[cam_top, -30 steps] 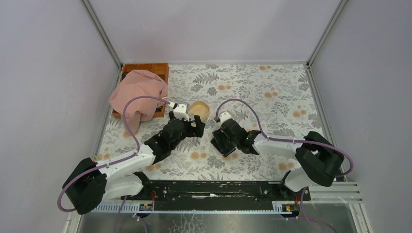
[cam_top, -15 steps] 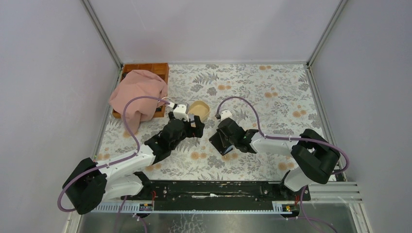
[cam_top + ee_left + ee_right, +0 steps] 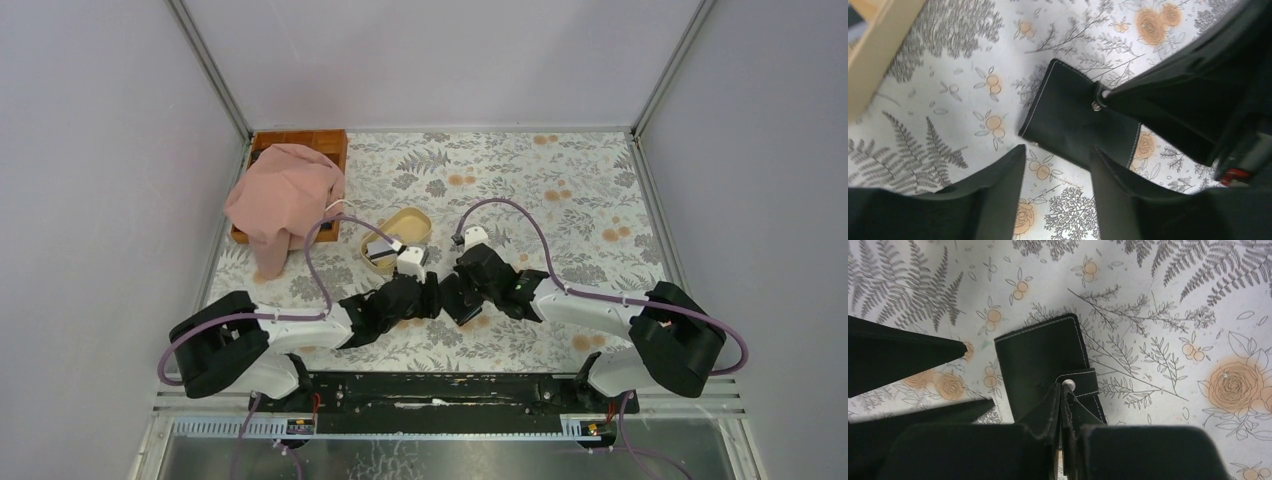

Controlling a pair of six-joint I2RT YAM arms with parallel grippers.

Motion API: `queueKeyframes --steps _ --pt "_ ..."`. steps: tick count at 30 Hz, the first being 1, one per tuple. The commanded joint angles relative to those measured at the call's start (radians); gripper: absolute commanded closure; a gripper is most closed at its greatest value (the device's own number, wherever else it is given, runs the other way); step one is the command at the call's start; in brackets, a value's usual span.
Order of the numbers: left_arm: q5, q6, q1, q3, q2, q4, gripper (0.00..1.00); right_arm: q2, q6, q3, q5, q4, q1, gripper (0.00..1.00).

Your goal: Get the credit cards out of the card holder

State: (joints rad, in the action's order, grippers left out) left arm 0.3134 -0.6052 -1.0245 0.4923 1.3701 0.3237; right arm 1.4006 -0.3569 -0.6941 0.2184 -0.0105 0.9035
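Note:
The card holder (image 3: pixel 1040 362) is a black folded wallet lying flat on the floral cloth, its strap unsnapped and lifted at its light stud (image 3: pixel 1067 385). My right gripper (image 3: pixel 1062 392) is shut, its tips pinched together on the strap end right at the stud. In the left wrist view the card holder (image 3: pixel 1068 120) lies just beyond my left gripper (image 3: pixel 1058 162), which is open. Bare cloth shows between its fingers, and its right finger (image 3: pixel 1118 185) overlaps the holder's near edge. From above, the left gripper (image 3: pixel 432 294) and right gripper (image 3: pixel 462 298) meet over the holder and mostly hide it. The credit cards are hidden.
A beige oval dish (image 3: pixel 398 228) stands just behind the left gripper, and its rim (image 3: pixel 878 55) shows in the left wrist view. A pink cloth (image 3: pixel 285 195) drapes over a wooden tray (image 3: pixel 325 140) at the back left. Grey walls enclose the table.
My left arm has swung right, away from the dish, to the card holder, and its jaws have narrowed. My right gripper has gone from open to shut at the strap.

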Motion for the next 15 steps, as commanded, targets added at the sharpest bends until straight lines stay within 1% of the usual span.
queueKeyframes --steps 1,2,5,6,7,9,10,12,15 --pt "0.048 -0.195 -0.01 -0.093 0.026 0.175 0.48 -0.014 -0.007 0.022 0.018 0.008 0.007 0.93" --pt "0.064 -0.213 -0.011 -0.108 0.022 0.18 0.49 -0.016 -0.005 0.027 0.02 0.006 0.007 0.87" --pt "0.082 -0.228 -0.014 -0.132 0.007 0.183 0.5 -0.026 0.004 0.034 0.025 0.0 0.007 0.53" --pt "0.087 -0.228 -0.015 -0.133 0.003 0.181 0.5 -0.027 0.008 0.035 0.026 -0.004 0.007 0.45" --pt "0.087 -0.227 -0.018 -0.131 0.0 0.179 0.5 -0.028 0.012 0.032 0.026 -0.004 0.007 0.4" --pt "0.092 -0.223 -0.022 -0.115 -0.001 0.166 0.5 -0.025 0.019 0.025 0.025 -0.001 0.007 0.32" --pt "0.094 -0.221 -0.024 -0.112 -0.002 0.164 0.5 -0.023 0.025 0.023 0.025 -0.001 0.007 0.3" --pt "0.094 -0.219 -0.028 -0.105 -0.002 0.164 0.49 -0.014 0.028 0.017 0.041 0.003 0.006 0.3" --pt "0.089 -0.217 -0.034 -0.104 -0.012 0.159 0.48 -0.002 0.01 0.017 0.087 0.017 0.008 0.32"
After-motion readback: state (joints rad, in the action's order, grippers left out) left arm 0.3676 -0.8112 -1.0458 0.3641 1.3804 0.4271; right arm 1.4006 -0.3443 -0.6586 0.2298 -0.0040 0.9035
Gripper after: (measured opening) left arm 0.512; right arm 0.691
